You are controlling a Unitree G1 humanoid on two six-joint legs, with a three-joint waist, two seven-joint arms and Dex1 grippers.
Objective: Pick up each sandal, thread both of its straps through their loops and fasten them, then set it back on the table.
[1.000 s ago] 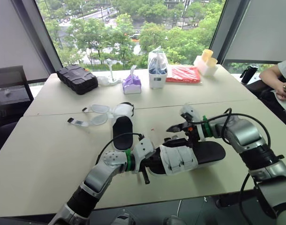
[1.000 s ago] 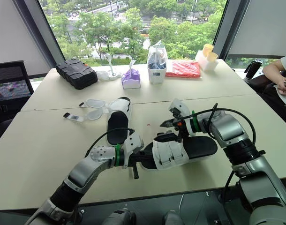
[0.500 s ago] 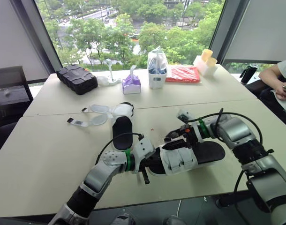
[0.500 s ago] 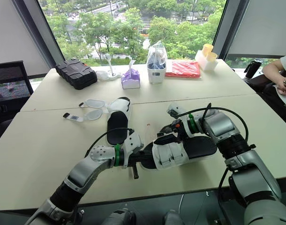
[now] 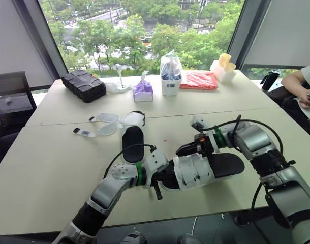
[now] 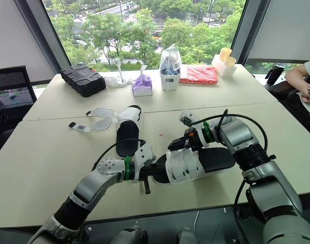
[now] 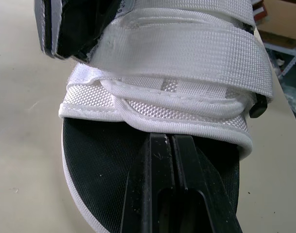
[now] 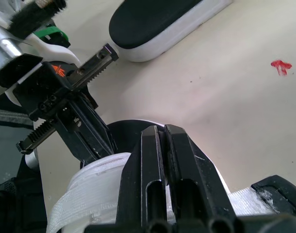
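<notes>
Table (image 5: 53, 152): pale top under both grippers; I cannot tell whether the near sandal rests on it or is held just clear of it.

Near sandal (image 5: 223, 165): black footbed, white sole. It lies between the two grippers, toe end at the left gripper and heel stretching off past the right gripper.

Far sandal (image 5: 132, 140): beyond the left gripper on the side away from the robot, well apart from the right gripper. Its straps (image 5: 106, 119) lie spread open, so by my reading it is not yet done.

Left gripper (image 7: 171, 141): fingers pressed together, lying along the footbed with the tips just short of the front strap. They seem to brace the sandal, not clamp it.

Right gripper (image 5: 181, 150): fingers closed to a thin seam, directly above the white straps. I cannot tell whether any webbing is caught between them.

Near straps (image 5: 193, 172): two white bands folded across the footbed, under the right gripper and just ahead of the left gripper's tips. They look nearly fastened.

Risk, sandal shifting: a brace without a clamp could let the toe slide or twist when the right gripper pushes.

Risk, loose fastening: pressing off-centre could leave a strap half stuck and let it peel back.

Risk, snagging: webbing caught between the right fingers would lift the strap open on withdrawal.
</notes>
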